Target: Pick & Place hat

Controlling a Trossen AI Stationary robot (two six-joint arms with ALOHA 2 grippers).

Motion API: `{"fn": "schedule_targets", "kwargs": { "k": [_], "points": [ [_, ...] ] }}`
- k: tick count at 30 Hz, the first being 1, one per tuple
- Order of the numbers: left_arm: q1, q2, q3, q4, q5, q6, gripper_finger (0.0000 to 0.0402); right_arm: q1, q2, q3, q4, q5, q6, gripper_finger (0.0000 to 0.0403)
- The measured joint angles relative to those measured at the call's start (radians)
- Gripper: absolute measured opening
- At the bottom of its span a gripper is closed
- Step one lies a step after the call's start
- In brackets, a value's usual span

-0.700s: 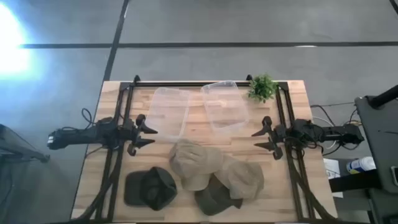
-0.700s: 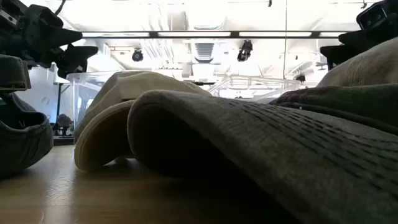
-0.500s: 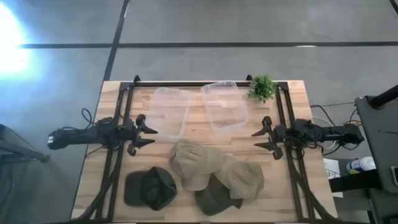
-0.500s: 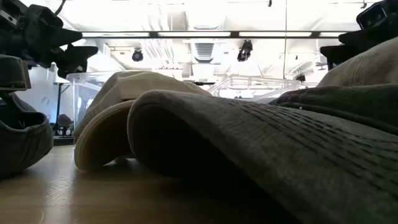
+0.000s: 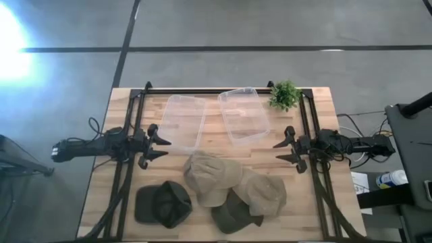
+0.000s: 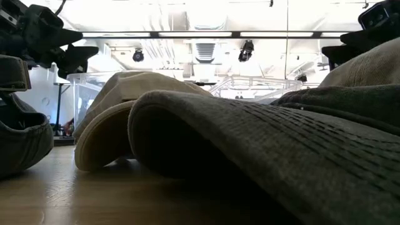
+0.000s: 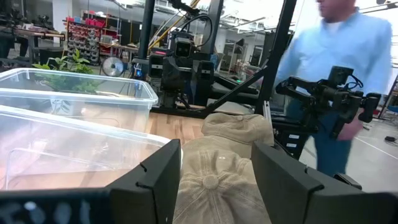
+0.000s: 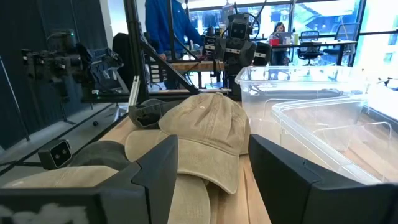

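Several caps lie on the near half of the table: two tan caps [image 5: 210, 177] [image 5: 265, 192], a dark green one [image 5: 163, 204] at the near left and another dark one [image 5: 233, 214] partly under the tan ones. My left gripper [image 5: 162, 144] hovers open at the table's left, my right gripper [image 5: 282, 150] open at the right; neither touches a cap. In the left wrist view a tan cap [image 7: 217, 171] shows between my open fingers, farther off. The right wrist view shows a tan cap [image 8: 202, 140] ahead.
Two clear plastic bins [image 5: 183, 120] [image 5: 243, 115] stand on the far half of the table, a small green plant [image 5: 284, 95] at the far right corner. A black frame rail [image 5: 128, 155] runs along each side. A person in a blue shirt [image 7: 339, 56] stands beyond the table.
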Motion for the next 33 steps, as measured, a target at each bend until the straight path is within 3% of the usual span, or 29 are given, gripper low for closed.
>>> {"fn": "schedule_targets", "kwargs": {
  "k": [21,24,33],
  "points": [
    [0.000,0.000,0.000,0.000,0.000,0.000,0.0190,0.000,-0.001,0.000,0.000,0.000,0.000,0.0192],
    [0.000,0.000,0.000,0.000,0.000,0.000,0.0190,0.000,-0.001,0.000,0.007,0.088,0.017,0.0192],
    [0.000,0.000,0.000,0.000,0.000,0.000,0.0190,0.000,-0.001,0.000,0.013,0.124,0.637,0.0192]
  ]
}}
